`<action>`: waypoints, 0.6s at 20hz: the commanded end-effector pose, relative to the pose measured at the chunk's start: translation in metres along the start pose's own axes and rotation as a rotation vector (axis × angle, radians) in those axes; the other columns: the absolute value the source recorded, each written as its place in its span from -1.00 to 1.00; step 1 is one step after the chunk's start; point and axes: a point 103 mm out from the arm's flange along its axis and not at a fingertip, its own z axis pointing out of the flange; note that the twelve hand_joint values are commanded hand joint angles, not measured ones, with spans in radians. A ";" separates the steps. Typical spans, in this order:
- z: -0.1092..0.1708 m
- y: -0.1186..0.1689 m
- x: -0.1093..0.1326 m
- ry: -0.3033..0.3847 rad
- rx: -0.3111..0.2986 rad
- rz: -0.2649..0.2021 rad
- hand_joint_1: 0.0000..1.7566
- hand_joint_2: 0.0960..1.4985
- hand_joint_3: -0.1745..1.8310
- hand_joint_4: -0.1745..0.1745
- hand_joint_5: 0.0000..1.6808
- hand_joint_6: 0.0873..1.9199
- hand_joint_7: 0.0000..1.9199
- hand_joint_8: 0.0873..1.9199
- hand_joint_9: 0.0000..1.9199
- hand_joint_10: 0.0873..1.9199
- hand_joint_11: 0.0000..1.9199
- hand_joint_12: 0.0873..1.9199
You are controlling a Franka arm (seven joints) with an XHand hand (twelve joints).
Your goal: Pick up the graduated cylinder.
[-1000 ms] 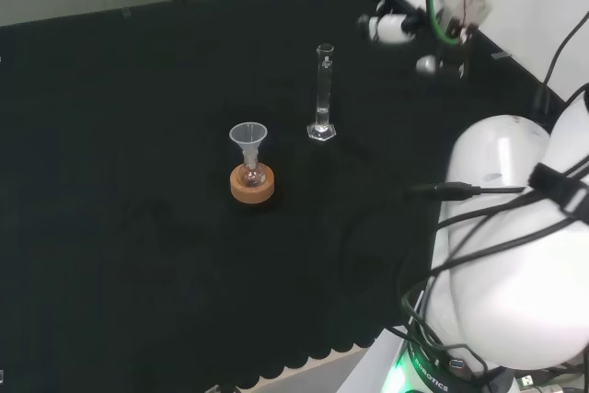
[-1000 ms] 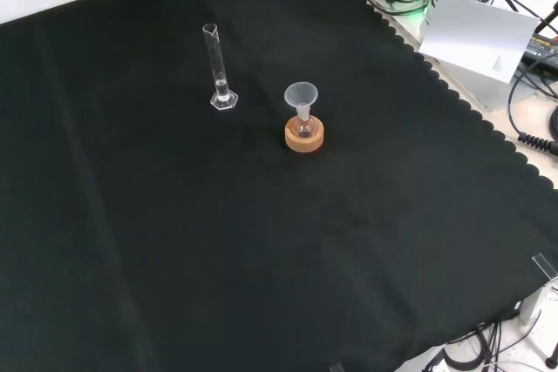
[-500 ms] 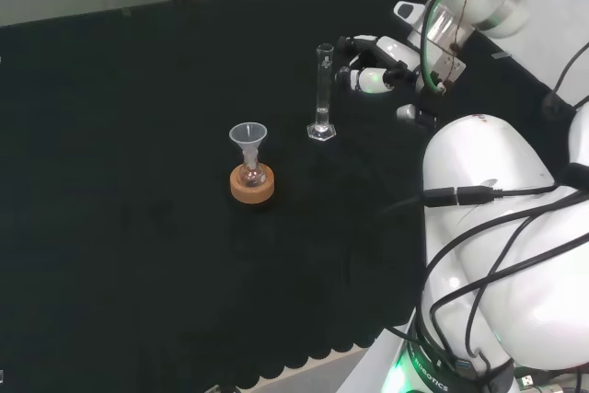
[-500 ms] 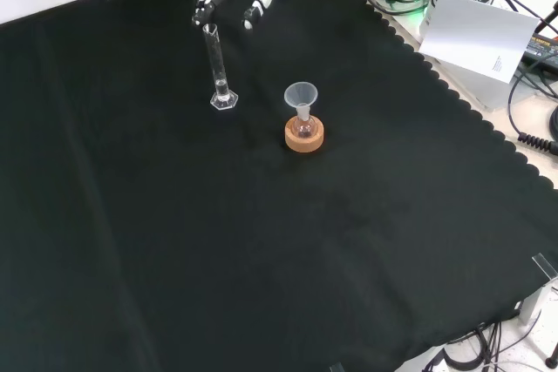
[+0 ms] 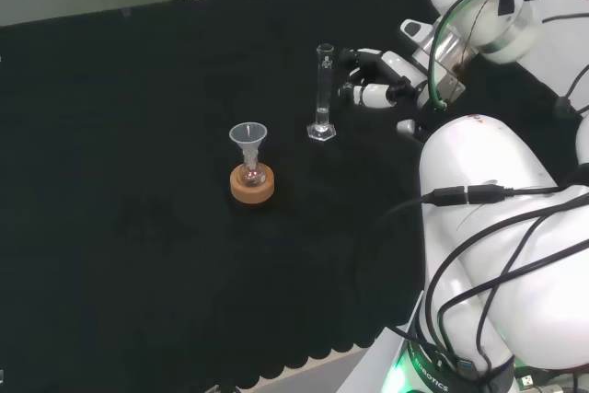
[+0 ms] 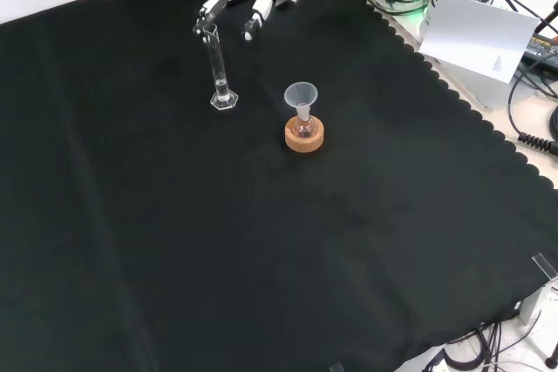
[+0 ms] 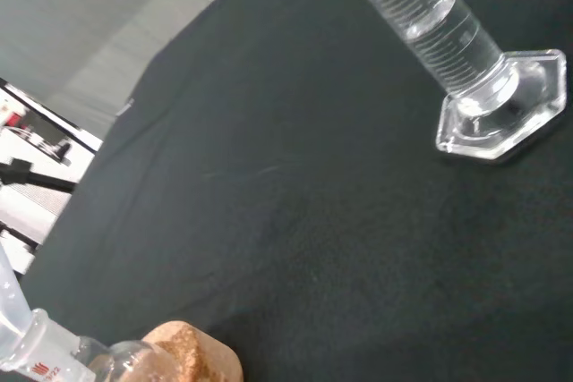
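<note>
The robot hand (image 5: pixel 382 80) is held spread wide beside the upright graduated cylinder (image 5: pixel 323 91) — nothing gripped yet — so it can be wrapped.

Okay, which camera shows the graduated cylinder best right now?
The head view: the graduated cylinder stands whole and upright, with the hand just right of it. The front view shows it whole too, slimmer. The wrist view catches its lower tube and hexagonal base.

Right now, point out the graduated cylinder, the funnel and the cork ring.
graduated cylinder (image 5: pixel 322 89): head view, middle of its clear tube.
funnel (image 5: pixel 248 136): head view, on its wide cone.
cork ring (image 6: pixel 304 140): front view, on its front rim.
</note>
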 end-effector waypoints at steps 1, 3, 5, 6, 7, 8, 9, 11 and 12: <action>0.030 0.017 -0.015 0.096 -0.025 -0.046 0.02 0.34 -1.00 -0.28 -0.49 -1.00 -0.71 -0.38 -0.48 -0.42 -0.72 0.34; 0.033 0.020 -0.016 0.113 -0.033 -0.050 0.02 0.34 -1.00 -0.28 -0.49 -1.00 -0.71 -0.38 -0.48 -0.42 -0.72 0.34; 0.036 0.022 -0.015 0.137 -0.043 -0.055 0.02 0.33 -1.00 -0.28 -0.48 -1.00 -0.70 -0.38 -0.48 -0.43 -0.71 0.34; 0.039 0.023 -0.015 0.149 -0.048 -0.060 0.01 0.32 -1.00 -0.28 -0.48 -1.00 -0.70 -0.38 -0.48 -0.43 -0.71 0.34; 0.040 0.024 -0.014 0.155 -0.051 -0.063 0.00 0.30 -1.00 -0.28 -0.48 -1.00 -0.70 -0.38 -0.48 -0.43 -0.70 0.34; 0.042 0.026 -0.012 0.165 -0.055 -0.069 -0.01 0.29 -1.00 -0.29 -0.48 -1.00 -0.70 -0.38 -0.48 -0.43 -0.69 0.34; 0.043 0.027 -0.011 0.175 -0.059 -0.076 -0.02 0.29 -1.00 -0.29 -0.49 -1.00 -0.70 -0.38 -0.48 -0.43 -0.69 0.34; 0.043 0.030 -0.010 0.200 -0.073 -0.083 -0.01 0.28 -1.00 -0.29 -0.49 -1.00 -0.71 -0.39 -0.48 -0.43 -0.69 0.34; 0.044 0.031 -0.009 0.215 -0.081 -0.084 0.00 0.28 -1.00 -0.29 -0.48 -1.00 -0.71 -0.39 -0.47 -0.43 -0.69 0.34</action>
